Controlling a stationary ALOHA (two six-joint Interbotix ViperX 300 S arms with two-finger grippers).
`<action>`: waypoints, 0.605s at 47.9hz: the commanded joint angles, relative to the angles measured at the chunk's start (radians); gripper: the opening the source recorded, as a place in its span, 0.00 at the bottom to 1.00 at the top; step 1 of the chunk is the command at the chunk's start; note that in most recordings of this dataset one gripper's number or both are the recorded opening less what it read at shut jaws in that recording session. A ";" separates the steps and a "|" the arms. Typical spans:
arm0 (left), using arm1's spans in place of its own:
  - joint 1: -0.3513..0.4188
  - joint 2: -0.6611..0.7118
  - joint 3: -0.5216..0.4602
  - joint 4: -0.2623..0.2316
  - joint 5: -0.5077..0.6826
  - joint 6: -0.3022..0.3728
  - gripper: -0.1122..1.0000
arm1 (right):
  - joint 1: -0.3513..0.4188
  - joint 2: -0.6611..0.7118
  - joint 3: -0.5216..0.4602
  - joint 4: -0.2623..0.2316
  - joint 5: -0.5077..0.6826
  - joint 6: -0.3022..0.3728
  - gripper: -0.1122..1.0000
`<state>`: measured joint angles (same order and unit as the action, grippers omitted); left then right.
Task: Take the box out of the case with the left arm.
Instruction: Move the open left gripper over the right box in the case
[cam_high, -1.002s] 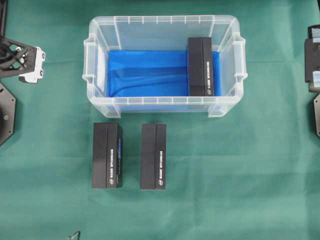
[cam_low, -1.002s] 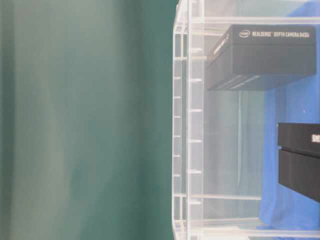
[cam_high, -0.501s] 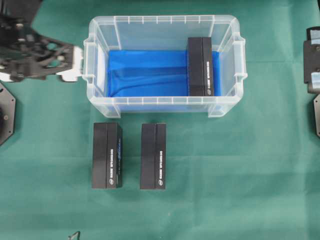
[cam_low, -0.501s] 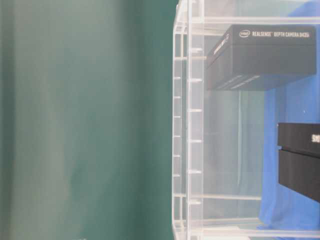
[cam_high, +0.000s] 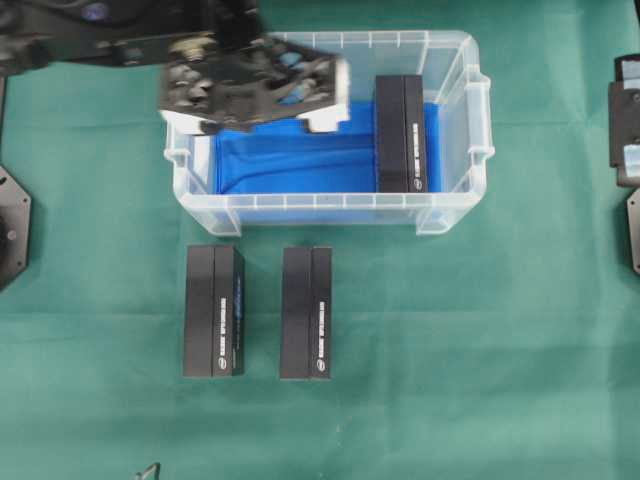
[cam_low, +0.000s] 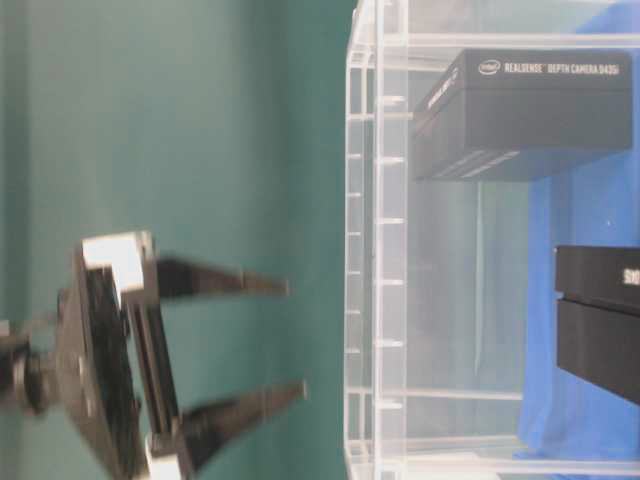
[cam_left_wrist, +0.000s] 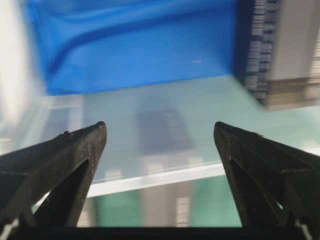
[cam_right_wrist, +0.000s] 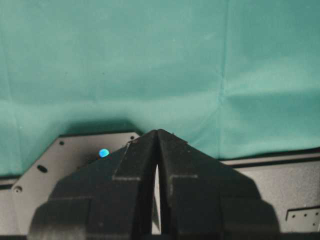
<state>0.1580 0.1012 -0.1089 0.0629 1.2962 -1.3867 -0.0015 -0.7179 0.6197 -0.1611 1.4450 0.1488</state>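
Note:
The clear case (cam_high: 320, 40) with a blue cloth (cam_high: 290, 150) on its floor holds one black box (cam_high: 401, 132) against its right wall. My left gripper (cam_high: 258, 95) hangs over the left half of the case, open and empty, well left of the box. In the table-level view the left gripper (cam_low: 293, 338) has its fingertips just short of the case's rim (cam_low: 365, 250), outside it. From the left wrist, the open left gripper (cam_left_wrist: 159, 127) frames the case's wall (cam_left_wrist: 150, 177), with the box (cam_left_wrist: 280, 50) at upper right. My right gripper (cam_right_wrist: 157, 131) is shut over its base.
Two more black boxes (cam_high: 214, 311) (cam_high: 306, 312) lie side by side on the green cloth in front of the case. The right arm (cam_high: 625, 120) rests at the right edge. Another black box (cam_low: 598, 320) shows at the table-level view's right edge.
The left arm has swept right, from beside the case's left handle to above its left half. It entered the table-level view. Its jaws stayed open. The box has not moved.

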 joint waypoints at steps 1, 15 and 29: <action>-0.003 0.028 -0.097 0.003 0.008 0.000 0.89 | -0.002 -0.002 -0.009 0.002 0.002 -0.003 0.12; -0.008 0.187 -0.295 0.011 0.026 0.003 0.89 | -0.002 -0.002 -0.008 0.000 0.002 -0.003 0.12; -0.026 0.357 -0.500 0.009 0.034 0.023 0.89 | -0.002 -0.002 -0.006 0.002 0.003 -0.003 0.12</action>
<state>0.1350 0.4571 -0.5384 0.0706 1.3238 -1.3714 -0.0015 -0.7179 0.6228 -0.1611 1.4465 0.1488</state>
